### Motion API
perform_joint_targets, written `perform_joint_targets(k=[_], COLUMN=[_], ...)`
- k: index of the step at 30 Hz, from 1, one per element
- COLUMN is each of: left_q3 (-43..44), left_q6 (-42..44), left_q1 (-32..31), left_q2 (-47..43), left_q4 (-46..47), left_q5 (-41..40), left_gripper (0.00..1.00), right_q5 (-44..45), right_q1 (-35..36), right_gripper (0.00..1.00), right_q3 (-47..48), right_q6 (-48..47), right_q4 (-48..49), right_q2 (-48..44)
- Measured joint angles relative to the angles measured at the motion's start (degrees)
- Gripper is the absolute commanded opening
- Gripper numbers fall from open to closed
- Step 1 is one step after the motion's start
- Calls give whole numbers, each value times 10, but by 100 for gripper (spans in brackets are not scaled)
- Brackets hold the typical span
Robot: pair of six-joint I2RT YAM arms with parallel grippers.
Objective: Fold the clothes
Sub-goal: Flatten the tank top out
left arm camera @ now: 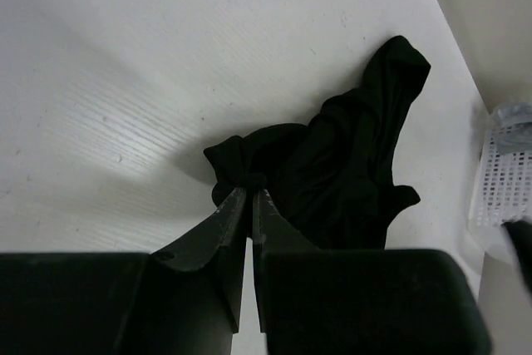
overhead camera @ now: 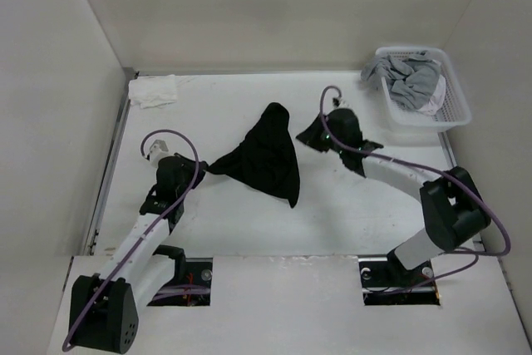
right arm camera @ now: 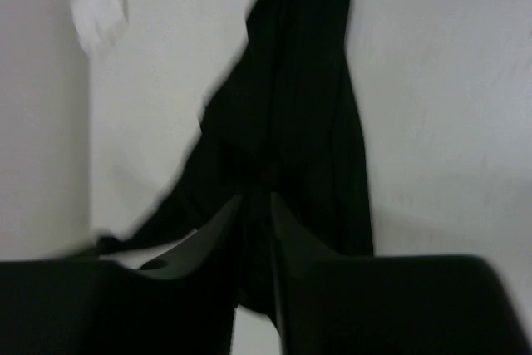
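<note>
Right of right hand [overhead camera: 306, 135]: white mesh basket [overhead camera: 455, 114] of crumpled grey garments [overhead camera: 411, 81]. Left hand [left arm camera: 251, 193] clenched on soft black garment [left arm camera: 349, 155], seen from wrist and above; right: cannot tell.

Left hand [left arm camera: 250, 199] pinched tightly closed.

We take this for a robotics lab's test cell: a white table [overhead camera: 216, 230] boxed in by plain white panels [overhead camera: 274, 6], with a left arm [overhead camera: 145, 239] and a right arm [overhead camera: 399, 174] bolted at its near edge, purple cables trailing.
</note>
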Motion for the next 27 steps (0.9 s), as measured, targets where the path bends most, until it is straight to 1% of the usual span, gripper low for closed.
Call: perform_joint_targets(k=[1, 2, 3, 4, 5, 6, 8, 12, 16, 17, 18, 19, 21, 22, 25, 27], left_q3=[0, 0, 0, 0, 0, 0, 0, 0, 0, 0, 0, 0, 0, 0, 1, 12], left_q6=[-2, -3, -5, -6, -7, -8, -10, -12, -13, -13, -13, -13, -14, -14, -19, -24], left_q1=[9, 16, 22, 26, 29, 30, 30, 29, 26, 26, 25, 25, 23, 22, 17, 10], left_q2=[9, 16, 20, 23, 26, 27, 26, 18, 12, 11, 10, 10, 10, 10, 7, 7], left_q4=[9, 19, 27, 36, 43, 50, 57, 63, 65, 65, 65, 66, 67, 68, 67, 65], left_q5=[10, 18, 25, 31, 37, 43, 52, 61, 65, 65, 66, 66, 67, 68, 68, 69], left_gripper=[1, 1, 2, 2, 2, 2, 2, 2, 2, 2, 2, 2, 2, 2, 2, 2], right_q5=[1, 3, 4, 8, 16, 28, 59, 117, 147, 148, 149, 148, 142, 141, 147, 168], right_q1=[29, 57, 86, 110, 134, 153, 186, 226, 239, 240, 242, 242, 242, 242, 238, 234], right_gripper=[16, 16, 20, 30, 42, 50, 56, 59, 60, 58, 54, 43, 14, 6, 2, 3], right_q3=[-34, -63, -94, -118, -144, -168, -212, -262, -263, -263, -262, -261, -248, -244, -240, -234], right_q6=[-10, -18, -25, -29, -31, -29, -24, 4, 29, 33, 36, 38, 44, 44, 38, 19], right_q4=[0, 0, -1, -5, -10, -16, -29, -46, -38, -34, -30, -24, -2, 5, -5, -50], right_q2=[-14, -23, -28, -31, -35, -40, -60, -120, -128, -120, -107, -91, -64, -52, -49, -89])
